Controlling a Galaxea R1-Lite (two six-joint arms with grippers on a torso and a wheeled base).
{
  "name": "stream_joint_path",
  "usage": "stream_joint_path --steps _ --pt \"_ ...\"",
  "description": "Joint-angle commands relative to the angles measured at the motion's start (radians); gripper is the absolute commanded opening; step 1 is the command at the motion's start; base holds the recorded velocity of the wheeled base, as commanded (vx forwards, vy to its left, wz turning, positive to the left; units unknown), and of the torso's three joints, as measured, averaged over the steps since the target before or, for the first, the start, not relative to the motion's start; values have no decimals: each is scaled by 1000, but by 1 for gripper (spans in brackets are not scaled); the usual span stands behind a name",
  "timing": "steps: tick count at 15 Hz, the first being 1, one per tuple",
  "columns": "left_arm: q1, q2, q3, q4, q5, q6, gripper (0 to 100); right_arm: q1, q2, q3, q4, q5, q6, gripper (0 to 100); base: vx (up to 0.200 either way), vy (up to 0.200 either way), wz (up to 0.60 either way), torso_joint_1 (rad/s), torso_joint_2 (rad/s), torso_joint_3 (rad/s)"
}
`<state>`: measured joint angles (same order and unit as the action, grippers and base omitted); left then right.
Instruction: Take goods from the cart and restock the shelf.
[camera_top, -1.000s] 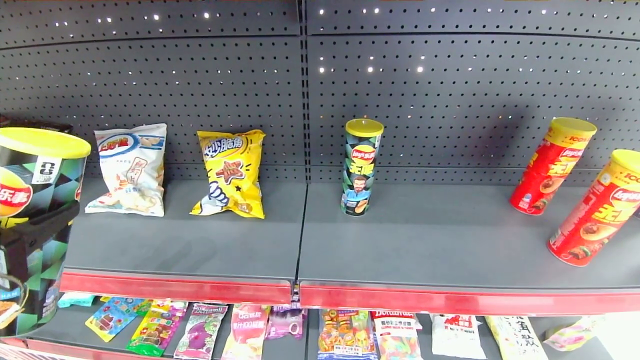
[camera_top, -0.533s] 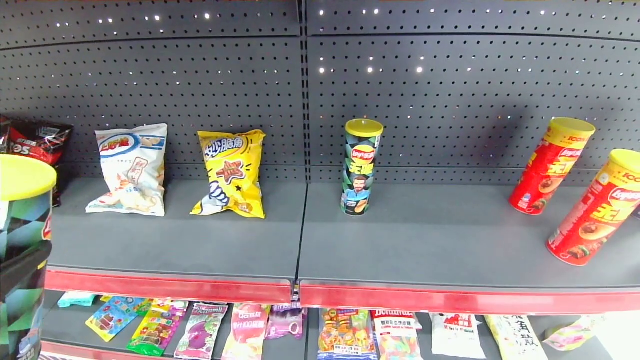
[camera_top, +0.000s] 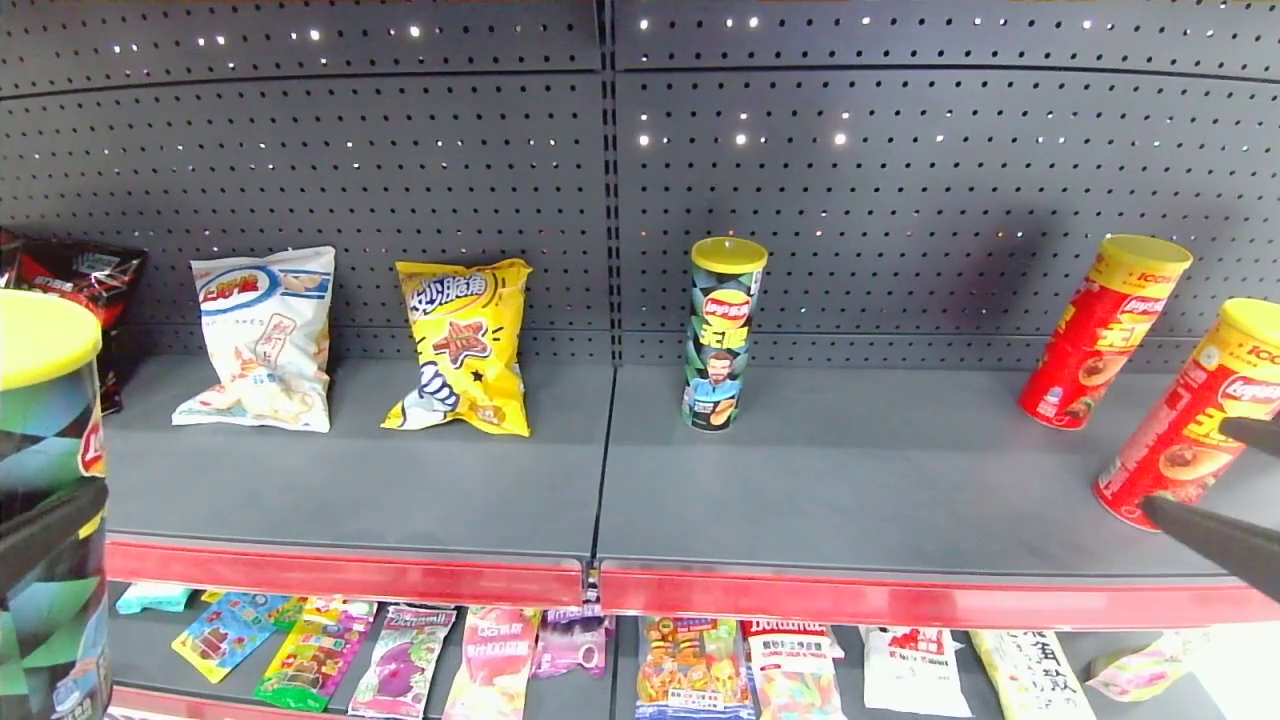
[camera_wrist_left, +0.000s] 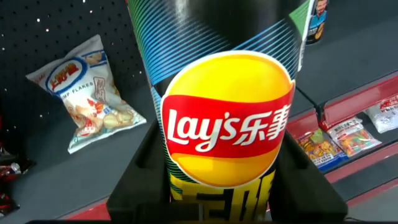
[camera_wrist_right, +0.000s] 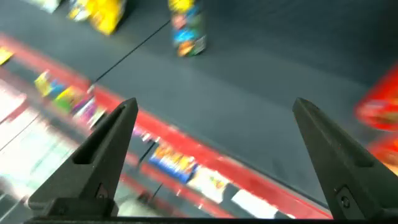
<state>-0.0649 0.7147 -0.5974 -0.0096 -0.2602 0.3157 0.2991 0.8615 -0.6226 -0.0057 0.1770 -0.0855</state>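
A green-and-black chip can (camera_top: 45, 480) with a yellow lid is held upright at the far left, in front of the shelf (camera_top: 600, 500). My left gripper (camera_wrist_left: 224, 186) is shut on the can (camera_wrist_left: 227, 124), one black finger (camera_wrist_left: 134, 168) on each side. My right gripper (camera_top: 1235, 485) stands open at the right edge, just in front of the nearer red can (camera_top: 1180, 430), with nothing between its fingers (camera_wrist_right: 99, 155). A matching green can (camera_top: 723, 333) stands upright mid-shelf, and shows as a blurred can (camera_wrist_right: 186, 28) in the right wrist view.
On the shelf lie a white snack bag (camera_top: 260, 340), a yellow bag (camera_top: 462, 345), a dark red bag (camera_top: 75, 290) and a second red can (camera_top: 1103, 330). Bare shelf lies between the green and red cans. The lower shelf holds several candy packs (camera_top: 400, 660).
The held can has moved left toward the picture's edge, uncovering the dark red bag. My right gripper has come into the head view at the right edge.
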Motion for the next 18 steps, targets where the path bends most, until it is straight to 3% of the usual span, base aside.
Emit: stream_joint_path --steps 1,4,7,12,16,18 --pt "-4 3 -13 0 -10 6 0 9 162 -14 -10 41 4 100 0 0 0 0 0 0" --pt "-26 25 -30 -10 -74 -4 0 -8 307 -16 -76 78 3 100 0 0 0 0 0 0" --pt "-26 48 -24 -10 -68 -4 0 -11 475 -42 -241 78 1 100 0 0 0 0 0 0" --pt "-26 77 -4 -9 -68 -3 0 -9 674 -118 -289 156 -16 100 0 0 0 0 0 0" --pt "-26 89 2 -7 -68 -1 0 -29 867 -151 -611 114 -19 100 0 0 0 0 0 0" --pt "-26 92 2 -7 -68 -1 0 -35 904 -149 -672 96 -14 100 0 0 0 0 0 0"
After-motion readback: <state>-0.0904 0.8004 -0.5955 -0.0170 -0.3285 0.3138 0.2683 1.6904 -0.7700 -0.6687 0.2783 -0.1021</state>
